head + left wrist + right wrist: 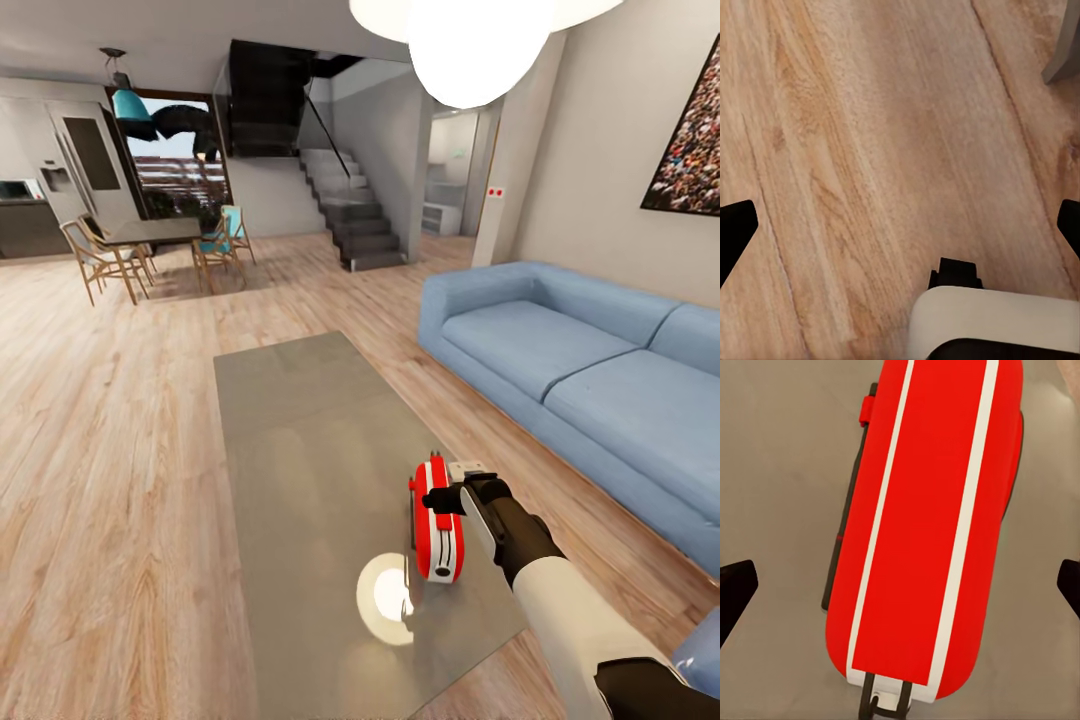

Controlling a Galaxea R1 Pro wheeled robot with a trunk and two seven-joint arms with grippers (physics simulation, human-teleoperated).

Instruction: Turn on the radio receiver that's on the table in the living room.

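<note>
The radio receiver [437,535], red with white stripes, stands on the low grey table [300,430] near its front right part. My right gripper [450,497] hovers right over the radio's top at its far end, fingers spread, open. From the right wrist camera the radio [926,532] shows from above, its thin dark handle along one side, and the black fingertips [735,592] of that gripper [900,592] sit far apart on either side of it, not touching. My left gripper [900,225] is open over bare wood floor.
A blue sectional sofa [580,370] runs along the table's right side. A white pendant lamp [470,40] hangs overhead and glares on the tabletop. Far back left stand a dining table with wooden chairs [150,235] and a staircase [355,220]. Wood floor lies left of the table.
</note>
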